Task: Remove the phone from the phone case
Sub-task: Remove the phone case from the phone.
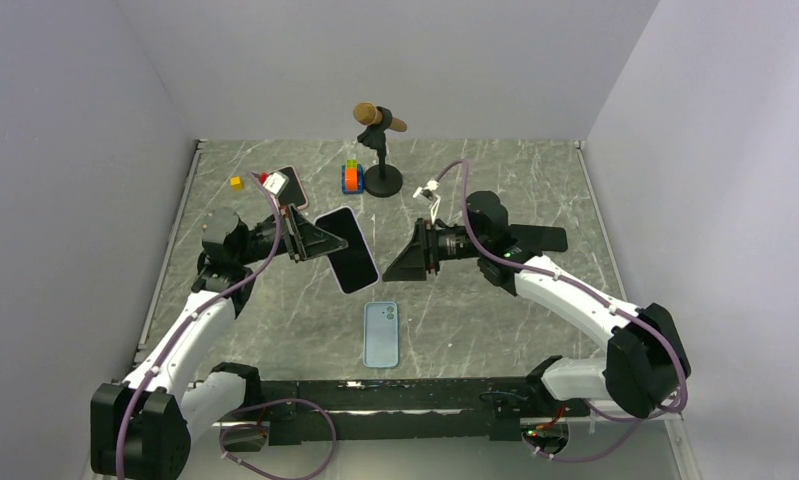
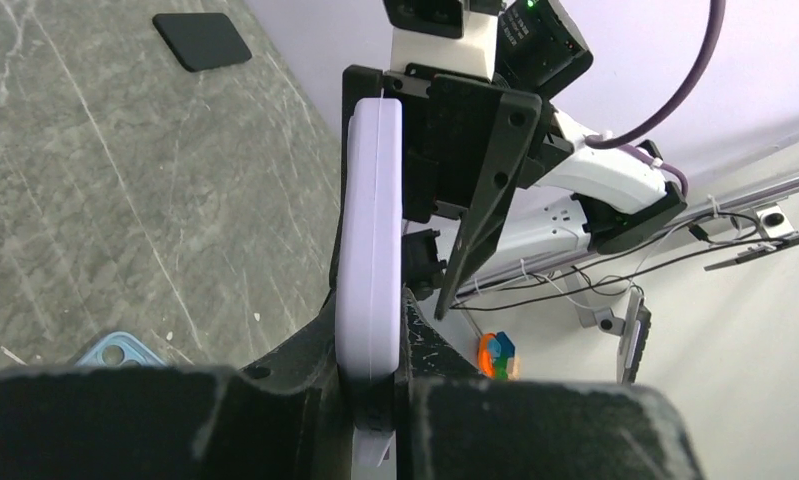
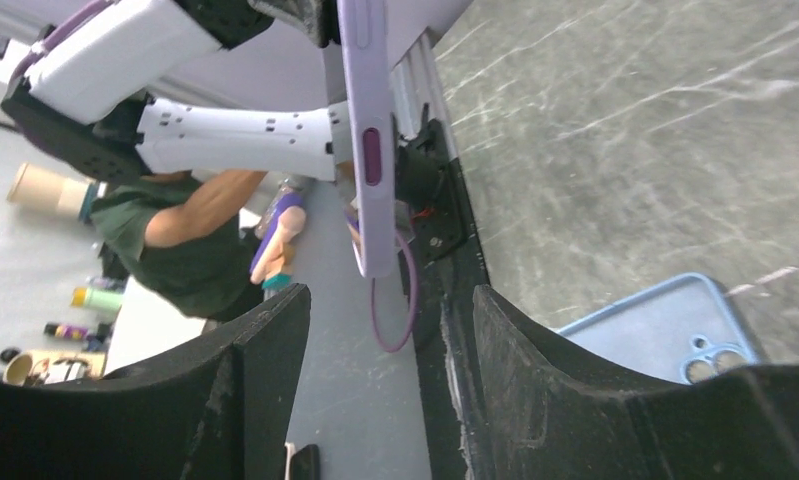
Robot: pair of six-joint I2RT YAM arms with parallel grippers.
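I see a grey stone-look surface [image 1: 275,320] with pale walls [image 1: 75,120] on three sides. At the top middle of the top view stands a microphone [image 1: 379,117] with an orange toy [image 1: 351,180] just beside it. A small yellow block [image 1: 236,182] sits at the upper left.

My left fingers [image 1: 313,240] are clamped on the phone [image 1: 347,252] and hold it up in the air near the middle of the frame. Its dark screen faces up. Its long side runs from upper left to lower right, leaning a little.

My right fingers [image 3: 245,385] are apart and hold nothing. They sit just beside the phone's lower end.

The blue case [image 1: 381,334] lies flat on the surface below the phone. Its long side runs up and down the frame, with the camera holes at the top.
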